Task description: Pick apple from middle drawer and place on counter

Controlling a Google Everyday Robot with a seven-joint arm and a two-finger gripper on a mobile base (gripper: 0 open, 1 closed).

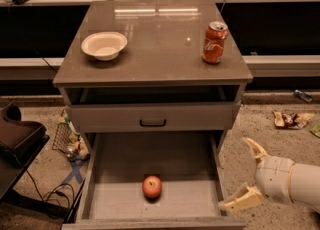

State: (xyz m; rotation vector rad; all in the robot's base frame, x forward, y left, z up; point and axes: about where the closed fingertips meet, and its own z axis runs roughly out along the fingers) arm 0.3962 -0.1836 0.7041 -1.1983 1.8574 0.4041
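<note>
The apple (152, 186), small and red-orange, lies on the flat floor of the open middle drawer (122, 159), near its front. The counter (155, 39) is the glossy grey-brown top of the cabinet above. My gripper (248, 174) is at the lower right, beside the drawer's right wall and to the right of the apple. Its two pale fingers (242, 200) are spread wide apart and hold nothing.
A white bowl (104, 45) sits on the counter's left side and an orange soda can (214, 42) on its right. A drawer front with a black handle (152, 122) is above the open drawer. Litter lies on the floor at right (290, 119) and left (70, 141).
</note>
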